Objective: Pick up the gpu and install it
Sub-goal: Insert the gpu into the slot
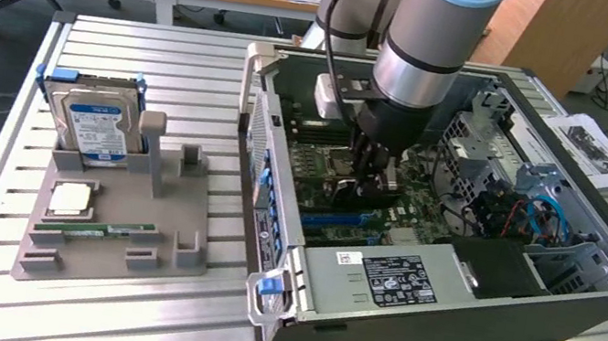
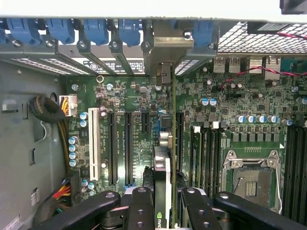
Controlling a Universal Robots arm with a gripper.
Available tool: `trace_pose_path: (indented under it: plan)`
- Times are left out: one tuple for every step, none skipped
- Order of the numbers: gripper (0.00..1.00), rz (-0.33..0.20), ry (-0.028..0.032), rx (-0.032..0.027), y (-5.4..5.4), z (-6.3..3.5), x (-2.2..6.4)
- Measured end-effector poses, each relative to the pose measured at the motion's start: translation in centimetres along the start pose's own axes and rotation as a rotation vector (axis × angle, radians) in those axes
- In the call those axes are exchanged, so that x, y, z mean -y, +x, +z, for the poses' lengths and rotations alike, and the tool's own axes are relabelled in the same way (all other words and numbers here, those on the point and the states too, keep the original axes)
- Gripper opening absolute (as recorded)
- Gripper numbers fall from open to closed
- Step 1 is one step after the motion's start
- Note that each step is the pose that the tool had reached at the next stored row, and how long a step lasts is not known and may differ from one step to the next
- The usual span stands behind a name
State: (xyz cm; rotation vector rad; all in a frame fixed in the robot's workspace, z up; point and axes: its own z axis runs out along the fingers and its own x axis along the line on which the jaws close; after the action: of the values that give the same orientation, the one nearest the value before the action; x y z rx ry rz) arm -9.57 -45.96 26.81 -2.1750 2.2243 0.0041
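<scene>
In wrist view, gpu [image 2: 162, 182] edge-on between fingers [image 2: 140, 211]

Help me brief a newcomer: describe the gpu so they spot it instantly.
Find the open computer case, where the arm reaches in. The gpu is the thin card standing edge-on in the tool, unlike the empty black slots beside it.

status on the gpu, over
Gripper shut on gpu. Held edge-on over motherboard slots, inside case. Nothing seen blocking it.
</scene>
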Motion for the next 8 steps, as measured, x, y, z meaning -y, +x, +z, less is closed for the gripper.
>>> trace_pose_path:
  plan:
    - [0.27, 0.0, 0.0, 0.0001, 0.0, 0.01, -0.01]
    - [0.27, 0.0, 0.0, 0.0001, 0.0, 0.01, -0.03]
    - [0.27, 0.0, 0.0, 0.0001, 0.0, 0.03, -0.05]
    - [0.27, 0.0, 0.0002, 0.0003, 0.0, 0.07, -0.06]
    - [0.27, 0.0, 0.0001, 0.0002, 0.0, 0.09, -0.07]
    - [0.27, 0.0, 0.0, 0.0001, 0.01, 0.12, -0.08]
    - [0.27, 0.0, 0.0, 0.0, 0.0, 0.14, -0.1]
    - [0.27, 0.0, 0.0, 0.0, 0.01, 0.16, -0.11]
